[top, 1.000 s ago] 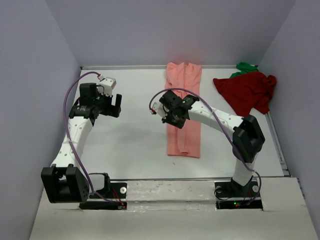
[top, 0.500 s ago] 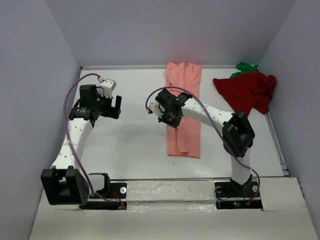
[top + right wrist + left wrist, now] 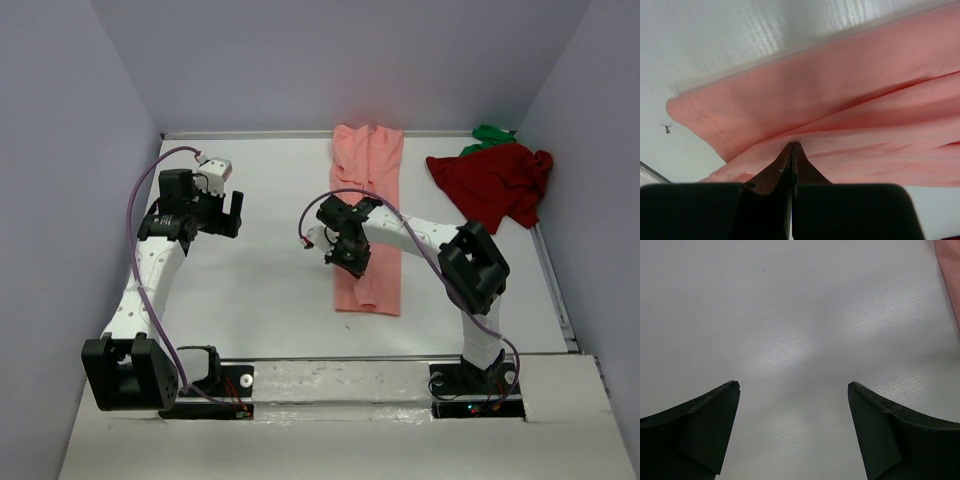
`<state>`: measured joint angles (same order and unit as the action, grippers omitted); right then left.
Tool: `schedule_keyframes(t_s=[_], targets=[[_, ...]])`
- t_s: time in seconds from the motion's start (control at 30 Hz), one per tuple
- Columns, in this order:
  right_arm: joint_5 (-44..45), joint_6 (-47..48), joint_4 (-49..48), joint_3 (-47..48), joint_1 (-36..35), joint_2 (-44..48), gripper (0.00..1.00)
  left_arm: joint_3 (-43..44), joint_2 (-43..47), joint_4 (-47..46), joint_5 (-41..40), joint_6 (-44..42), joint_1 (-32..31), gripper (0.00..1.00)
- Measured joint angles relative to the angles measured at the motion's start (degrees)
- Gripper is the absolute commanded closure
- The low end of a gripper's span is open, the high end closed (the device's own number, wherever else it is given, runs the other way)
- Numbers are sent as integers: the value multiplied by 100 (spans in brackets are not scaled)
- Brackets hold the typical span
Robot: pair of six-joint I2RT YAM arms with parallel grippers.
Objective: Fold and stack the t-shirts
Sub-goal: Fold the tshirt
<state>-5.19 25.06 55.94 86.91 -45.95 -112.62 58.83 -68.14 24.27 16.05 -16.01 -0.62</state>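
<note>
The pink t-shirt [image 3: 378, 170] lies in a long strip mid-frame on the table [image 3: 260, 290]. The right tool [image 3: 791, 146] is closed on a fold mid-width, pinching it, I think. The red t-shirt [image 3: 495, 185] and green t-shirt [image 3: 492, 133] sit upper right. The left tool [image 3: 794, 385] hangs wide open.

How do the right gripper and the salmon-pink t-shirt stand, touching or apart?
Touching. The right wrist view shows the right gripper shut on the salmon-pink t-shirt, creases converging at its tips.
</note>
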Motion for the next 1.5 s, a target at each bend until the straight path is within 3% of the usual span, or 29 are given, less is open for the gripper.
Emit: schedule_keyframes(t_s=[0.7,1.17,1.5], targets=[[730,-26,90,-466,0,9,100,0,0,-2,2,0,0,1],[1209,-48,361,-487,24,501,100,0,0,-4,28,0,0,1],[114,-44,597,988,31,507,100,-7,9,-7,28,0,0,1]])
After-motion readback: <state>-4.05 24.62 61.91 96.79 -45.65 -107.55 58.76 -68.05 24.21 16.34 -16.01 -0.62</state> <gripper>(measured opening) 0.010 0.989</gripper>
